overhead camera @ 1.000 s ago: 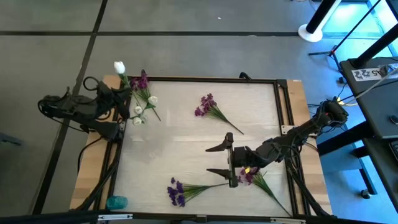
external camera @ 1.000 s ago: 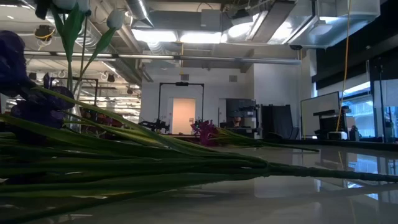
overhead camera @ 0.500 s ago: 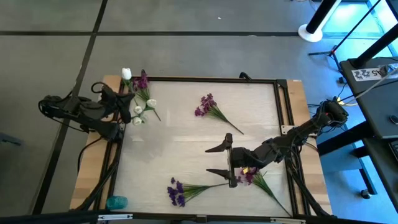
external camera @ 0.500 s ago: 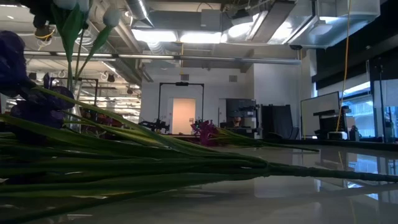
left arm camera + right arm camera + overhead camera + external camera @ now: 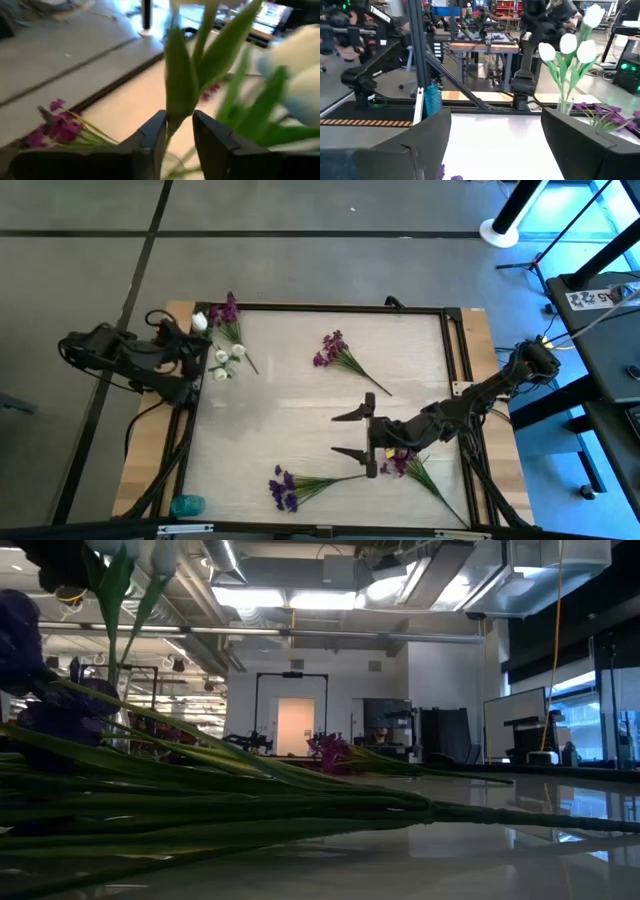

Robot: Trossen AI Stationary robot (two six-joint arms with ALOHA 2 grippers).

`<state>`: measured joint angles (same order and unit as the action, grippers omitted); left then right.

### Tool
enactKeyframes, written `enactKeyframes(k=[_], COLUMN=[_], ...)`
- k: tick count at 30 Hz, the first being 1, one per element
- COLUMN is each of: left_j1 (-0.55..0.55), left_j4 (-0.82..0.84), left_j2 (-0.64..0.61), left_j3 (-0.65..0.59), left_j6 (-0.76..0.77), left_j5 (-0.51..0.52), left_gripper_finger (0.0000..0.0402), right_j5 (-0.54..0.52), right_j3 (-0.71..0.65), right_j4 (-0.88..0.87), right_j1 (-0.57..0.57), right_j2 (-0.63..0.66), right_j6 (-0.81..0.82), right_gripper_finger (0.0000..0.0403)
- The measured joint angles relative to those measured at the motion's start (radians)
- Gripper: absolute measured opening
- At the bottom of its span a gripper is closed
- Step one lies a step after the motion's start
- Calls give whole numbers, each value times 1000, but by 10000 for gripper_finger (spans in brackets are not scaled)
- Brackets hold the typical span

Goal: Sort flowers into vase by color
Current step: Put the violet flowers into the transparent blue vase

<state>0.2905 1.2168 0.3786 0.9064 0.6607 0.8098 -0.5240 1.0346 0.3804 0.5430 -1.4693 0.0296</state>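
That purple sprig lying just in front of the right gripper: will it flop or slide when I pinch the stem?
The purple sprig is thin-stemmed with its blossoms at one end, so it will probably droop there. The table looks glossy, so a nudge may slide it. The right gripper is open, wide enough for the stem.

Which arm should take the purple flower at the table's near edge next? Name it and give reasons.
Right. The right gripper hovers with fingers spread wide and empty well above that purple flower. The left gripper is at the far-left corner, its fingers around a white flower's stem at the vase.

Left gripper [image 5: 200, 340] beside white flowers [image 5: 225, 358]; right gripper [image 5: 352, 435] spread.
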Motion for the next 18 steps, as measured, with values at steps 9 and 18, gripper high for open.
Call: enactKeyframes(k=[9,18], left_j1=[0,0], left_j4=[268,226], left_j2=[2,1], left_j3=[243,335], left_j6=[244,280], left_j5=[-336,-510], left_gripper_finger=[131,132], right_j5=[-87,-88], right_j3=[0,-1], right_j4=[-182,-592], right_j1=[-45,-255], right_j2=[45,9], right_j6=[49,338], right_gripper_finger=[308,308])
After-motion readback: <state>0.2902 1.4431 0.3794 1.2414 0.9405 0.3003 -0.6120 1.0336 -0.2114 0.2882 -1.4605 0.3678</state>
